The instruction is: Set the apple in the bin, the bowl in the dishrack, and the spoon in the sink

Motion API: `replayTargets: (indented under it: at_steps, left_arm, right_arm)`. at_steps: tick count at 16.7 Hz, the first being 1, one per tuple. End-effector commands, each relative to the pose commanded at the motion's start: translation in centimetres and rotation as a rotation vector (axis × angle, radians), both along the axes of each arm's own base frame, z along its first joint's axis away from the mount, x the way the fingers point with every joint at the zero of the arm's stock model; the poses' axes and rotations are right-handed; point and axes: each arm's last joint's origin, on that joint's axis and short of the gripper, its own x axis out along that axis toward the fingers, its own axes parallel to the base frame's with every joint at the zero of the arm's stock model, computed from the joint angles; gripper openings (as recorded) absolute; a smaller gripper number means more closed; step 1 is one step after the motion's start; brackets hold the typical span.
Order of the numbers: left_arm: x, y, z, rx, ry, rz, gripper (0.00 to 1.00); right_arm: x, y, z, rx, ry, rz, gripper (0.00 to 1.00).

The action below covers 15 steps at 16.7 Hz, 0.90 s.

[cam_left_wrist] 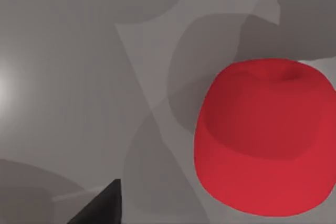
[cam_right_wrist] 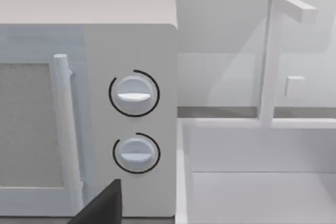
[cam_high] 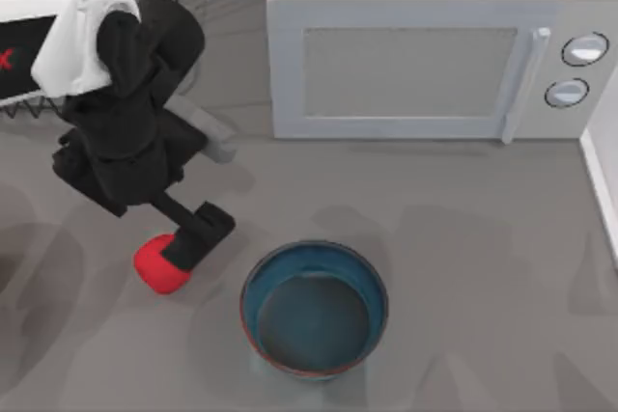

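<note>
Left pincer (cam_high: 193,238) approaches red apple (cam_high: 159,265).

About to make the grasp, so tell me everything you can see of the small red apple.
The small bright red matte apple is a rounded, slightly blocky lump with a shallow dimple on top. It sits upright on the grey table at the top view's left, apart from the teal-blue bowl. The left gripper is coming down above it, one black finger overlapping its right side; there is no contact yet.
</note>
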Motion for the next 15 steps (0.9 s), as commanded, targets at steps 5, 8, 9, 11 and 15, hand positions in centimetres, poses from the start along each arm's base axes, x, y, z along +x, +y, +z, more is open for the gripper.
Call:
replayTargets:
  at_steps: [5,8,9,11,15]
  left_arm:
    - [0.2,-0.2,-3.2,0.0,0.0,-0.005,1.0]
    - [0.2,-0.2,-6.1,-0.003,-0.005,-0.005,1.0]
    - [0.1,-0.2,-6.7,-0.001,-0.001,-0.006,1.0]
    - [0.0,-0.1,-7.0,0.001,0.002,-0.006,1.0]
    - [0.0,-0.1,-7.0,0.001,0.002,-0.006,0.85]
  right_arm:
    - [0.0,0.0,0.0,0.0,0.0,0.0,1.0]
    - [0.0,0.0,0.0,0.0,0.0,0.0,1.0]
    - [0.0,0.0,0.0,0.0,0.0,0.0,1.0]
    - [0.0,0.0,0.0,0.0,0.0,0.0,1.0]
    - [0.0,0.0,0.0,0.0,0.0,0.0,1.0]
